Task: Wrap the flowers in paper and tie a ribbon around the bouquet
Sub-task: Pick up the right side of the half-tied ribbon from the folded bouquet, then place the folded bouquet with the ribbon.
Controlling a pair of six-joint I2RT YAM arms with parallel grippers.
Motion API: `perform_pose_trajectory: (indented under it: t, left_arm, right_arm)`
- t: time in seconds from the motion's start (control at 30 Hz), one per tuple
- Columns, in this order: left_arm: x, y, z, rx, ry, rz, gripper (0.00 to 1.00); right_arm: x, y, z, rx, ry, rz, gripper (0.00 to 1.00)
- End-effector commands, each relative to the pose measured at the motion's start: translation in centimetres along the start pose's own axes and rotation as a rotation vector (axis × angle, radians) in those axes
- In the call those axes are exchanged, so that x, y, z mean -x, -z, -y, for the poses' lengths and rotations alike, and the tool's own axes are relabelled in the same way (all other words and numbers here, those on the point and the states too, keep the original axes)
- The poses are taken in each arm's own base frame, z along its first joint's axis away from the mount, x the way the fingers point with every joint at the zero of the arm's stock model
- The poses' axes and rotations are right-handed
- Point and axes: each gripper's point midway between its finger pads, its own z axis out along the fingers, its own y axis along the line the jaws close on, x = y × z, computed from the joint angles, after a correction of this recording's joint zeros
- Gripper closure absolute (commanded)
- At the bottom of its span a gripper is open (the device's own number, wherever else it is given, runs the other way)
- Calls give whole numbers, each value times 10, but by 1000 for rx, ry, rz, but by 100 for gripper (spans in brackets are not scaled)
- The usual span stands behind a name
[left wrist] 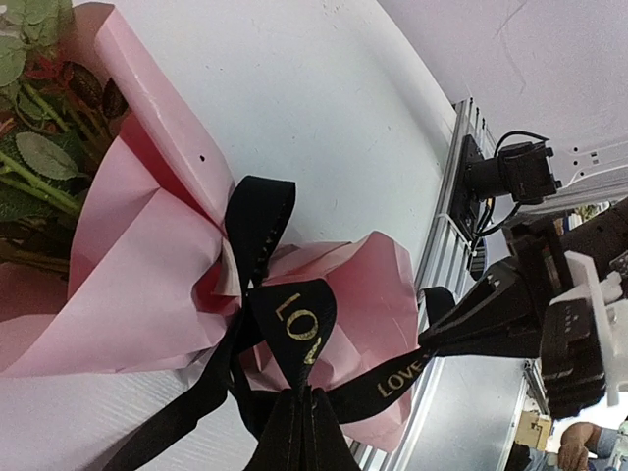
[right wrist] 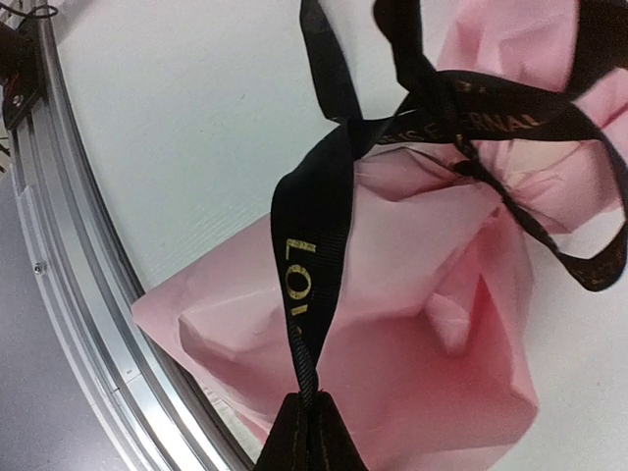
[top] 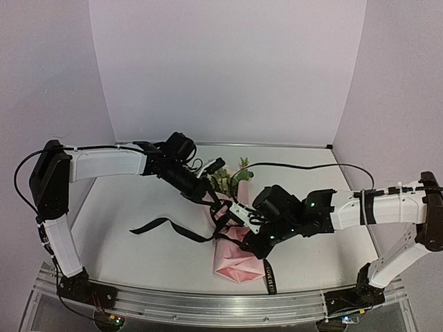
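Bouquet [left wrist: 137,265] is found lying on its side near the middle of the white surface [top: 124,207], with the flowers [top: 228,181] pointed away from the robot and the paper's lower end toward the aluminium rail [top: 208,304].

Wrapping can be judged done. The pale-pink paper [right wrist: 412,324] is folded into a cone around the green stems and gathered at a narrow neck. The black ribbon [right wrist: 314,245], printed with gold-looking lettering, is already passed around that neck and crossed over itself. Tying is therefore judged under way but not finished; whether a knot is fully formed cannot be told.

The left gripper [left wrist: 299,427] is seen with its fingers closed on one strand of ribbon just beside the crossing. The right gripper [right wrist: 309,432] has its fingers pinched shut on another strand, which runs slack up to the neck. One loose tail is trailed across the surface to the left, and another lies toward the rail.

By this judgement, the strands remain to be drawn tight and a knot or bow completed.
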Motion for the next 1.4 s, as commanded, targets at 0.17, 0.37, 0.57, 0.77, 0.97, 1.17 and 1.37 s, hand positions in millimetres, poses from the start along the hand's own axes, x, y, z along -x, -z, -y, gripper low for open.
perform_pose_trajectory:
  t: [0.17, 0.37, 0.57, 0.77, 0.97, 1.17, 1.37]
  left_arm:
    - [19, 34, 7, 31, -13, 165, 100]
    - [13, 36, 2, 53, 16, 206, 100]
    - [9, 44, 0, 81, 32, 271, 100]
    - [-6, 45, -4, 85, 56, 280, 100]
    - [-21, 43, 2, 31, 58, 290, 100]
    - [-31, 36, 6, -5, 28, 315, 100]
    - [-33, 29, 6, -6, 19, 349, 100]
  right_arm:
    - [-17, 54, 56, -239, -12, -12, 100]
    - [-51, 60, 94, -321, -88, -59, 100]
    - [-78, 61, 120, -389, -160, -106, 100]
    - [-95, 53, 124, -390, -211, -151, 100]
    - [-109, 48, 130, -416, -216, -175, 100]
    - [-81, 46, 108, -281, -206, -104, 74]
    - [-34, 54, 95, -210, -163, 5, 49]
